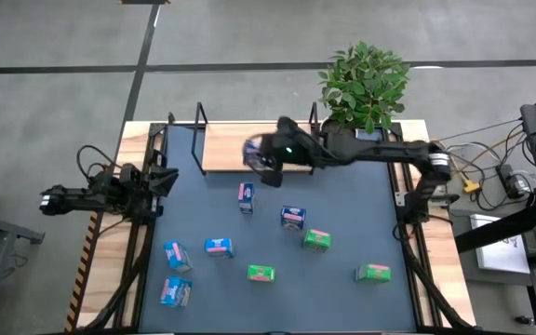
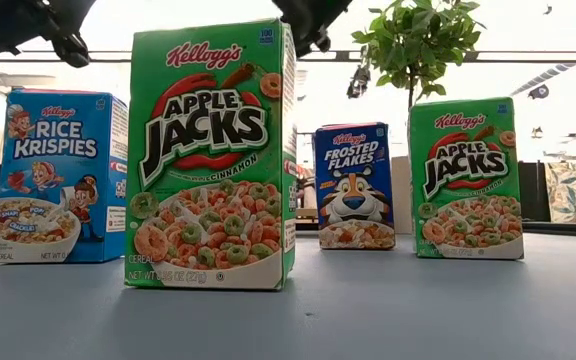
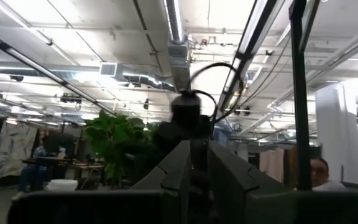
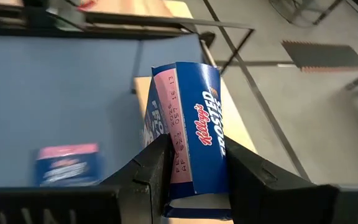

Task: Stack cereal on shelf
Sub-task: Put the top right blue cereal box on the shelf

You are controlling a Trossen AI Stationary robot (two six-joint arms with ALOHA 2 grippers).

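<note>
The shelf's wooden board (image 1: 226, 149) lies at the table's far side between black wire ends (image 1: 198, 140). My right gripper (image 1: 270, 160) reaches in from the right and is shut on a dark blue Frosted Flakes box (image 4: 194, 137) over the board's near edge. Several more boxes stand or lie on the blue mat: dark blue (image 1: 292, 218), (image 1: 246, 196), green (image 1: 317, 240), (image 1: 261, 273), (image 1: 373, 273), and light blue (image 1: 219, 247), (image 1: 176, 255), (image 1: 175, 292). My left gripper (image 1: 164, 180) waits shut at the table's left edge. My right gripper pinches the Frosted Flakes box between its two fingers (image 4: 148, 171) on two opposite faces, near one end (image 4: 191, 183). The pink strip and the blue printed panel face the wrist camera. The box's other end sticks out beyond the fingertips. Whether it touches the board does not show.
A potted plant (image 1: 365, 84) stands at the far right corner behind the shelf. In the low view a green Apple Jacks box (image 2: 213, 155) stands close by, with a Rice Krispies box (image 2: 58, 175) beside it. Black frame rails (image 1: 142, 251) run along both table sides.
</note>
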